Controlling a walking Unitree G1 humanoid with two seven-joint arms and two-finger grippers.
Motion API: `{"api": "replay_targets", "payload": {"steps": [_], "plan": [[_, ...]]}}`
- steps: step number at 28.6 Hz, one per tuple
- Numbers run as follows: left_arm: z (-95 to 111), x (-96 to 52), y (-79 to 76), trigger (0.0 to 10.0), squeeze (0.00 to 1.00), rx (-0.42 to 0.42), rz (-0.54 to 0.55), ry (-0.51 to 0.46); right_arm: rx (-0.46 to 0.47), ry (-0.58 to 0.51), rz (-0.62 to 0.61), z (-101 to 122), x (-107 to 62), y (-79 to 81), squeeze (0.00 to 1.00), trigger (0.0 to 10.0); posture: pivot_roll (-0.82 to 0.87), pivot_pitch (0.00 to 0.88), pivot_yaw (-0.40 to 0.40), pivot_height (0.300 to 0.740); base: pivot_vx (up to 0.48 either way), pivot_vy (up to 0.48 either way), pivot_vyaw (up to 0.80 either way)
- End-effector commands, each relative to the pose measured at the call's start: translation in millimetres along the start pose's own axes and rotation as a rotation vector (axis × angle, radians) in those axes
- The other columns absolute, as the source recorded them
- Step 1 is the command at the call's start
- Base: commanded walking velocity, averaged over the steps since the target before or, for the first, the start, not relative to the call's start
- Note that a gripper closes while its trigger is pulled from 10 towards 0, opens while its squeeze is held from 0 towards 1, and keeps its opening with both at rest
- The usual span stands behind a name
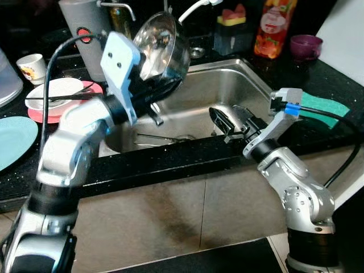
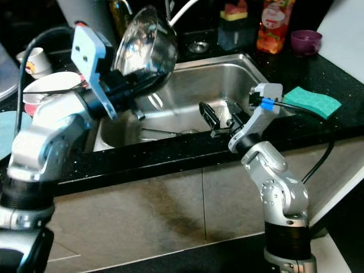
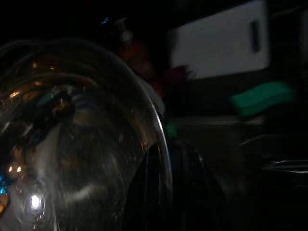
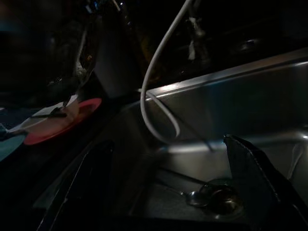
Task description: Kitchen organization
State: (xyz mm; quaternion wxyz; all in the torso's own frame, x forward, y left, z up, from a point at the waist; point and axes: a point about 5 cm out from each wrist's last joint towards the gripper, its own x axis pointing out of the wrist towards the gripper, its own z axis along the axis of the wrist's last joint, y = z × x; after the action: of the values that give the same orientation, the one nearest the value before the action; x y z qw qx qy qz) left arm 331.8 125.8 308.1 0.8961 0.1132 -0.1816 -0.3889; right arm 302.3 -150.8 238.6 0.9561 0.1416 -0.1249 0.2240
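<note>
Nearest me, my right gripper [image 1: 223,120] hangs over the sink's [image 1: 227,85] front edge, fingers spread and empty. A green sponge [image 1: 322,106] lies on the counter [image 1: 341,79] beside it. Left, a pink plate [image 1: 62,108] carries a white bowl [image 1: 54,91]. My left gripper [image 1: 162,85] is raised above the sink, pinching the steel bowl's [image 1: 162,48] rim, bowl tilted. Behind stands a juice bottle [image 1: 274,25].

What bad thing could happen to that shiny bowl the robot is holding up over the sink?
The left gripper pinches only the rim of the tilted steel bowl, so it might slip and clatter into the sink. The bowl also hangs close to the white faucet hose and could bump it. The open right gripper waits above the sink's front edge, where a falling bowl could hit it.
</note>
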Motion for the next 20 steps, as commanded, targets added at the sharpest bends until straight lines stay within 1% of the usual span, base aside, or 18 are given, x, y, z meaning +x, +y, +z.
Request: {"api": "replay_targets", "payload": {"steps": [1,3,4,5,6,8,10,13,14,15,16,17,19,20], "plan": [[-3.2,-1.7,10.6,10.0,0.00,0.025,0.029,0.018,-0.007,0.019,-0.009,-1.8,-3.0,1.5,0.00,10.0,-0.03,0.019,0.119,0.740,0.000,0.000,0.00],[-20.2,1.7,17.6,10.0,0.00,-0.010,0.032,0.075,-0.021,0.030,-0.040,-0.8,-7.6,-0.5,0.00,10.0,-0.05,0.043,0.121,0.740,0.000,0.000,0.00],[-20.2,1.7,17.6,10.0,0.00,-0.010,0.032,0.075,-0.021,0.030,-0.040,-0.8,-7.6,-0.5,0.00,10.0,-0.05,0.043,0.121,0.740,0.000,0.000,0.00],[-28.6,2.6,18.5,10.0,0.00,-0.043,0.026,0.098,-0.026,0.031,-0.051,0.6,-9.7,-0.9,0.00,10.0,-0.06,0.056,0.122,0.740,0.000,0.000,0.00],[-28.6,2.6,18.5,10.0,0.00,-0.043,0.026,0.098,-0.026,0.031,-0.051,0.6,-9.7,-0.9,0.00,10.0,-0.06,0.056,0.122,0.740,0.000,0.000,0.00],[-48.3,6.0,17.6,10.0,0.00,-0.135,-0.012,0.139,-0.038,0.033,-0.067,4.7,-14.4,-2.9,0.00,10.0,-0.08,0.074,0.123,0.740,0.000,0.000,0.00],[-62.4,8.9,15.0,10.0,0.00,-0.190,-0.058,0.175,-0.044,0.032,-0.079,8.2,-18.4,-4.0,0.00,10.0,-0.08,0.082,0.125,0.740,0.000,0.000,0.00],[-66.3,10.1,13.2,10.0,0.00,-0.194,-0.084,0.191,-0.048,0.032,-0.084,9.6,-19.8,-4.3,0.00,10.0,-0.09,0.087,0.126,0.740,0.000,0.000,0.00],[-71.4,12.1,9.5,10.0,0.00,-0.182,-0.168,0.220,-0.053,0.032,-0.090,12.0,-22.4,-3.7,0.00,10.0,-0.11,0.100,0.128,0.740,0.000,0.000,0.00],[-71.4,12.1,9.5,10.0,0.00,-0.182,-0.168,0.220,-0.053,0.032,-0.090,12.0,-22.4,-3.7,0.00,10.0,-0.11,0.100,0.128,0.740,0.000,0.000,0.00],[-73.6,11.8,8.6,10.0,0.00,-0.165,-0.207,0.245,-0.054,0.032,-0.090,13.0,-23.4,-3.0,0.00,10.0,-0.11,0.104,0.128,0.740,0.000,0.000,0.00],[-73.6,11.8,8.6,10.0,0.00,-0.165,-0.207,0.245,-0.054,0.032,-0.090,13.0,-23.4,-3.0,0.00,10.0,-0.11,0.104,0.128,0.740,0.000,0.000,0.00],[-82.2,8.6,13.9,10.0,0.00,-0.105,-0.243,0.340,-0.054,0.034,-0.086,15.0,-25.1,-1.5,0.00,10.0,-0.11,0.113,0.124,0.740,0.000,0.000,0.00],[-82.2,8.6,13.9,10.0,0.00,-0.105,-0.243,0.340,-0.054,0.034,-0.086,15.0,-25.1,-1.5,0.00,10.0,-0.11,0.113,0.124,0.740,0.000,0.000,0.00]]}}
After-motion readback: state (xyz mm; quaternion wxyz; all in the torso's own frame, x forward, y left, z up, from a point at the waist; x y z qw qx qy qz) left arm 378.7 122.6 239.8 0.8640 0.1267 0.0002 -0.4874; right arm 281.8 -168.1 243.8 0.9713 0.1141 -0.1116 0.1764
